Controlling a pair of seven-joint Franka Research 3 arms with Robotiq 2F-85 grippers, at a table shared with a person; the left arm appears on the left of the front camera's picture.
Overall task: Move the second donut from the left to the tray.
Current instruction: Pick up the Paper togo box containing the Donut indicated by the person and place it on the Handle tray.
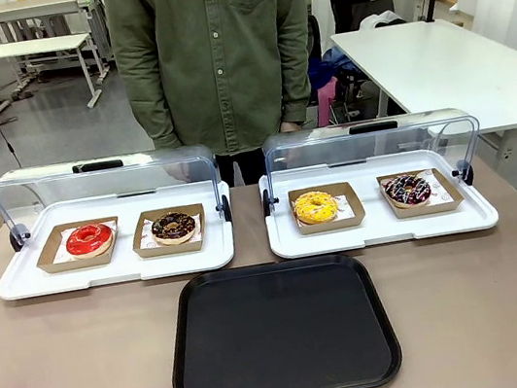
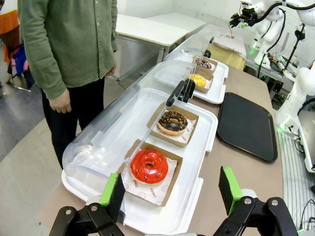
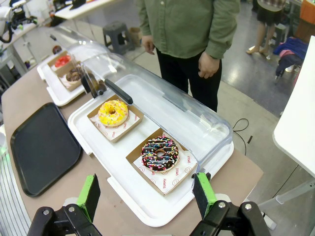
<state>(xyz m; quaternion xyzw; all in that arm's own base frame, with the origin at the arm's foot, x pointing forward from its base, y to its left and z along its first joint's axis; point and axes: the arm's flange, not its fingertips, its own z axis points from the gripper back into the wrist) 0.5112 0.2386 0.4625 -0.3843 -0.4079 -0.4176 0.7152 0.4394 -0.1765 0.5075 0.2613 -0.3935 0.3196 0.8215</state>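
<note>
The second donut from the left [image 1: 174, 227] has dark chocolate glaze and pale sprinkles. It sits in a brown cardboard holder on the left white display tray, beside a red-glazed donut [image 1: 89, 240]. The black tray [image 1: 282, 331] lies bare at the table's near middle. In the left wrist view my left gripper [image 2: 171, 191] hangs open above the near end of that display tray, with the red donut [image 2: 148, 166] just beyond it, the chocolate donut [image 2: 172, 121] farther on and the tray [image 2: 246, 125] to the right. My right gripper [image 3: 146, 194] is open and holds nothing.
Both display trays have clear lids [image 1: 104, 179] raised at the back. The right one holds a yellow donut [image 1: 316, 207] and a dark donut with multicoloured sprinkles [image 1: 408, 191]. A person in a green shirt [image 1: 215, 53] stands at the far edge, hands down.
</note>
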